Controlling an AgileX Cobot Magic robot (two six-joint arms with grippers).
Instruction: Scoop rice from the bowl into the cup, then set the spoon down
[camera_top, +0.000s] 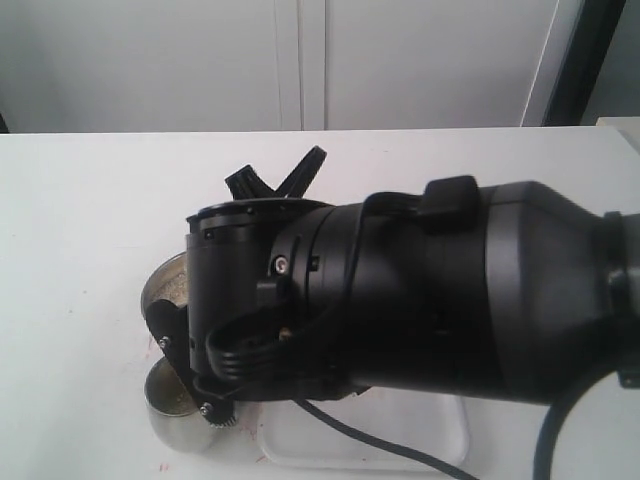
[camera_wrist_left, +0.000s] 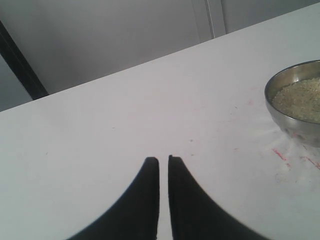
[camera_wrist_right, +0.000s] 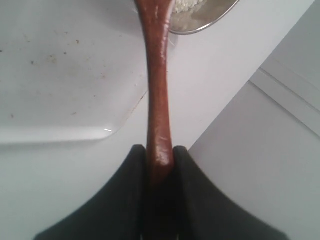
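Observation:
The steel bowl (camera_top: 162, 288) stands on the white table, mostly hidden behind my right arm; the left wrist view shows the bowl (camera_wrist_left: 295, 102) with rice (camera_wrist_left: 302, 97) inside. The steel cup (camera_top: 178, 410) stands in front of it with pale grains in it. My right gripper (camera_wrist_right: 160, 149) is shut on the handle of the brown wooden spoon (camera_wrist_right: 157, 85). The spoon's oval end is cut off by the frame edge over a steel rim (camera_wrist_right: 200, 26) holding rice; I cannot tell which vessel this is. My left gripper (camera_wrist_left: 163, 160) is slightly open, holding nothing, hovering over bare table away from the bowl.
A shallow white tray (camera_top: 400, 440) lies by the cup, also seen as the white tray (camera_wrist_right: 65, 75) beside the spoon handle. My right arm (camera_top: 450, 290) fills the middle of the exterior view. White cabinet doors (camera_top: 300, 60) stand behind the table.

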